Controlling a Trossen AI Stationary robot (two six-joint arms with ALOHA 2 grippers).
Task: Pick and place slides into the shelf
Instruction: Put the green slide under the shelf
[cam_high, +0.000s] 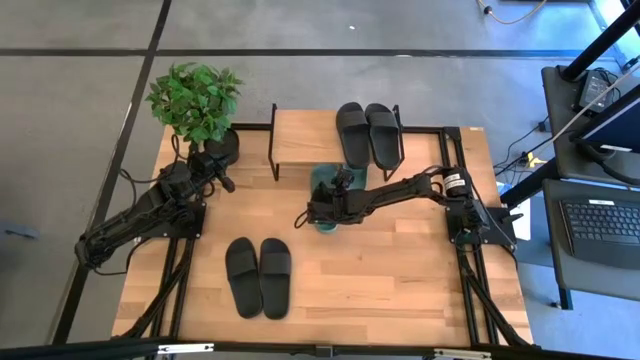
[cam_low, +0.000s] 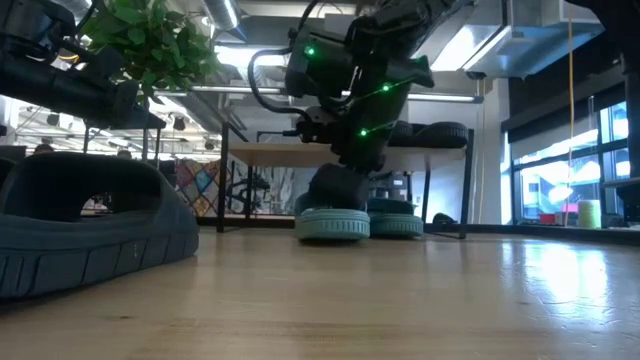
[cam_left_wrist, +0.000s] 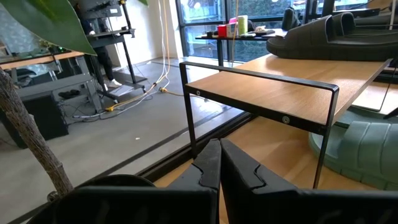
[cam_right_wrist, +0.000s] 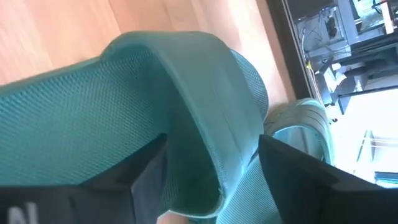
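The green slide (cam_high: 326, 190) lies on the table (cam_high: 400, 270) just in front of the shelf (cam_high: 300, 140), with its partner beside it under the shelf's edge. The right arm reaches across from the table's right side, its gripper (cam_high: 318, 213) low over this slide. In the right wrist view the two dark fingers (cam_right_wrist: 149, 177) straddle the green strap (cam_right_wrist: 205, 124), with a gap on the left side.

The left arm rests bent at the table's left, its gripper (cam_high: 222, 180) near a potted plant (cam_high: 196, 100); its wrist view shows the fingertips (cam_left_wrist: 211, 168) pressed together.

Six slides are in view: one black pair (cam_high: 368, 130) on the shelf's top board, one black pair (cam_high: 258, 276) on the near tabletop, and the green pair.

The low view shows the green soles (cam_low: 333, 224) flat on the wood.
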